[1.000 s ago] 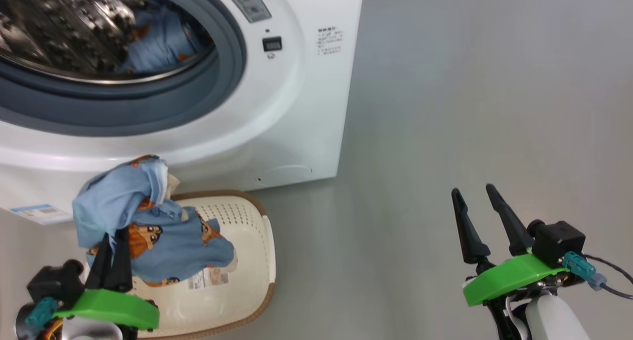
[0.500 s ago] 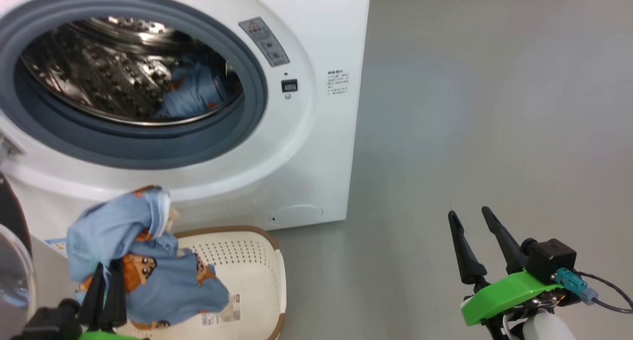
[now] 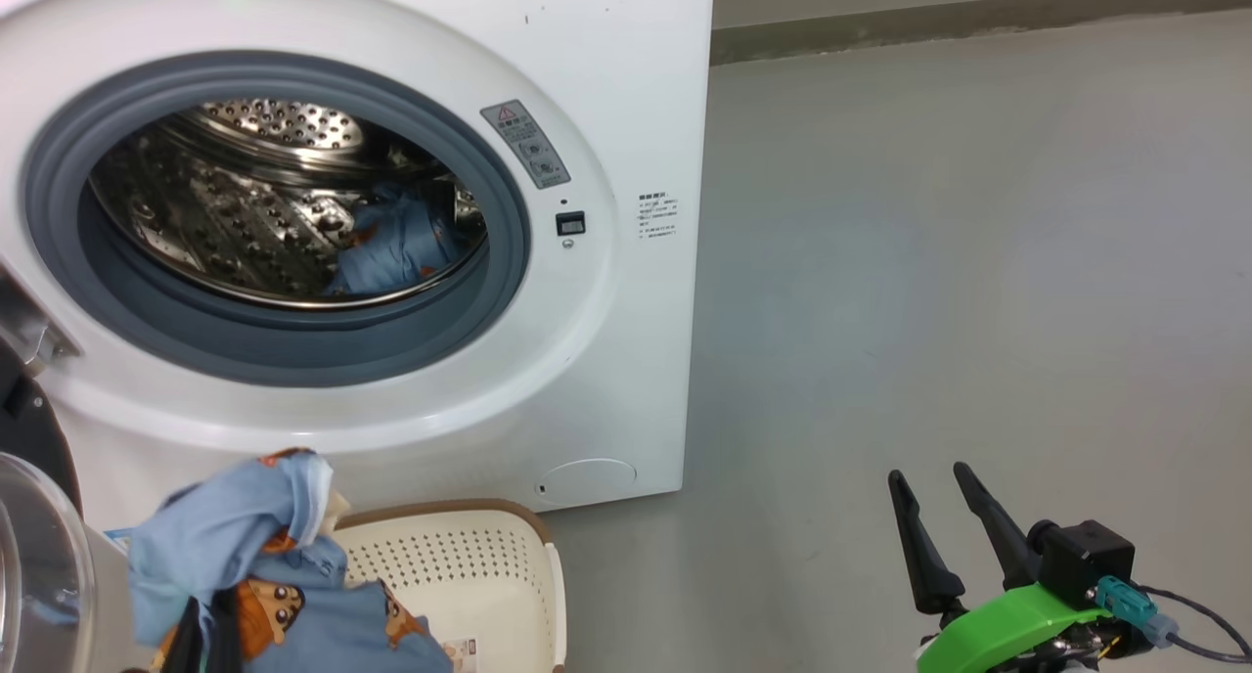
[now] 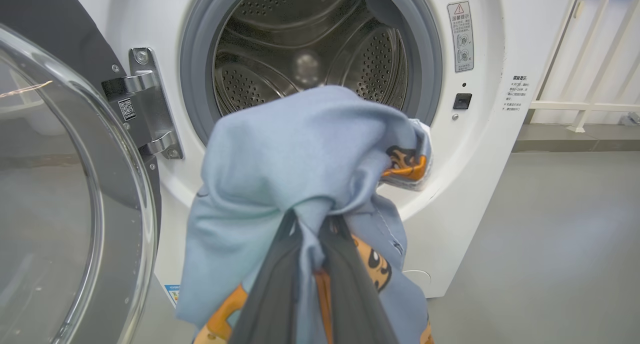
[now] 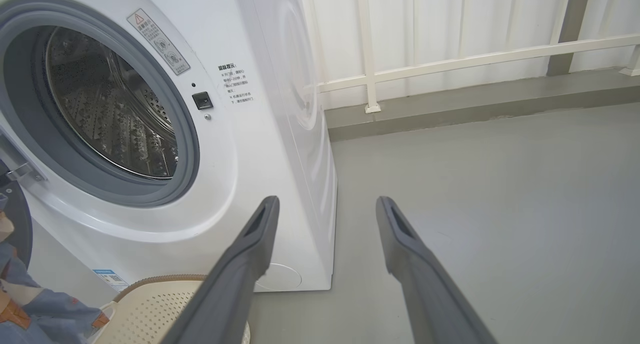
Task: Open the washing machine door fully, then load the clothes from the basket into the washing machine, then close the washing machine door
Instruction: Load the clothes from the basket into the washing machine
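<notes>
Left end effector [image 4: 312,224] clamping light blue cartoon-print garment [image 4: 300,149] over left edge of cream perforated basket [image 3: 469,565], below opening of white front-loading washing machine [image 3: 626,115]. Round glass door [image 4: 60,184] standing open leftward. Right end effector [image 3: 929,472] gaping over grey floor [image 3: 929,262], well apart from machine.

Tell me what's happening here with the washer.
The robot is loading laundry. Its left claw is shut on a light blue printed garment, held up near the basket in front of the washing machine, whose door stands open. Another blue garment already lies in the drum. The right claw hangs open and empty over the floor.
</notes>
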Tool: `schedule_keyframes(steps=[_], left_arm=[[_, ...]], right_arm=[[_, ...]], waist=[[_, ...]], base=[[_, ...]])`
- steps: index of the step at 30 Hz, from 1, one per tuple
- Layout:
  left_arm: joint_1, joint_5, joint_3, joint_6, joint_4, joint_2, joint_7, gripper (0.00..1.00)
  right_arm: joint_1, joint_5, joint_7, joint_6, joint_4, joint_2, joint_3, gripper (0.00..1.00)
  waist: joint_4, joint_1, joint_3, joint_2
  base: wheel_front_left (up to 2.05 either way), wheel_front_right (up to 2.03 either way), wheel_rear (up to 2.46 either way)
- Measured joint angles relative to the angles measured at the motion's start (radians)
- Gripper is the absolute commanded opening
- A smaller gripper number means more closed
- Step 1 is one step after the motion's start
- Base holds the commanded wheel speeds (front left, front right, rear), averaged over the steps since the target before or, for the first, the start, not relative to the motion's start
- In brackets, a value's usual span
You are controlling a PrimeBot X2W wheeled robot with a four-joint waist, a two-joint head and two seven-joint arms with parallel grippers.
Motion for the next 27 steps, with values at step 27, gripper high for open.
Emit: schedule_keyframes(steps=[27], left_arm=[[0.016,-0.003,0.007,0.000,0.001,-0.027,0.000,0.00]], right_arm=[[0.010,-0.010,0.000,0.000,-0.017,0.000,-0.012,1.00]], waist=[[-0.009,0.0000,0.039,0.0000]], base=[[0.00,0.00,0.00]])
